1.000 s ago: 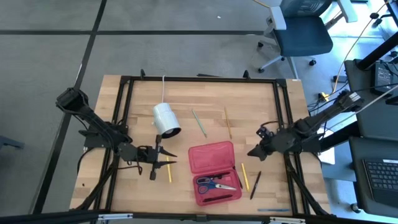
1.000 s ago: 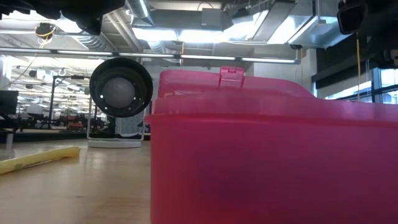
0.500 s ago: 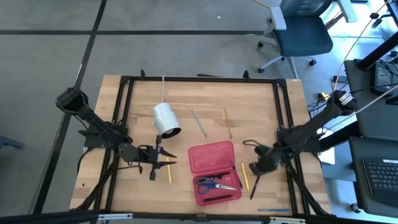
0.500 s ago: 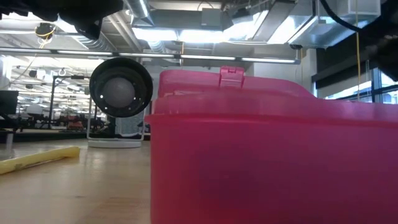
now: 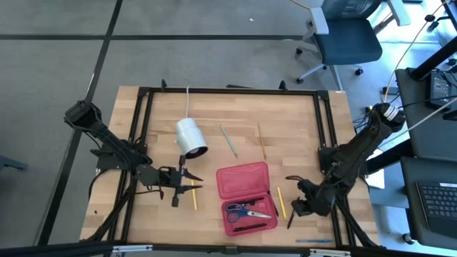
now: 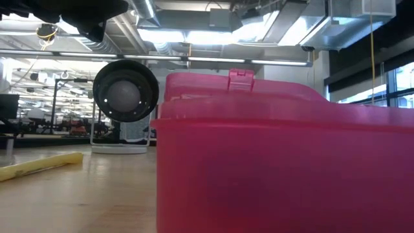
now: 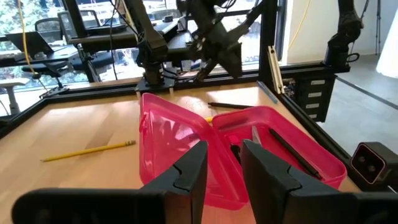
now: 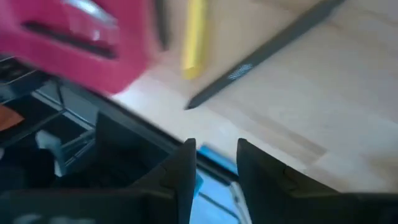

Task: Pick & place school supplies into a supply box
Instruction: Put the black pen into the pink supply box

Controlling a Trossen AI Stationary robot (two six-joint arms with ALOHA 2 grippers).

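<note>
The right gripper (image 5: 298, 208), fingers slightly spread and empty, hovers by the black pen (image 5: 293, 212) right of the open red box (image 5: 245, 180). It should straddle the pen's middle squarely before closing. The left gripper (image 5: 187, 181) waits, parted, left of the box.

An open-plan office lab: exposed ceiling ducts (image 6: 194, 26), rolling office chair (image 5: 346, 39), keyboard (image 5: 437, 202)

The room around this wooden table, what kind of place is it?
Probably a robotics lab or open workshop. A wooden table in a black metal frame stands on a smooth grey floor, with a blue office chair and a desk with a keyboard beside it. The low view shows exposed ceiling ducts.
</note>
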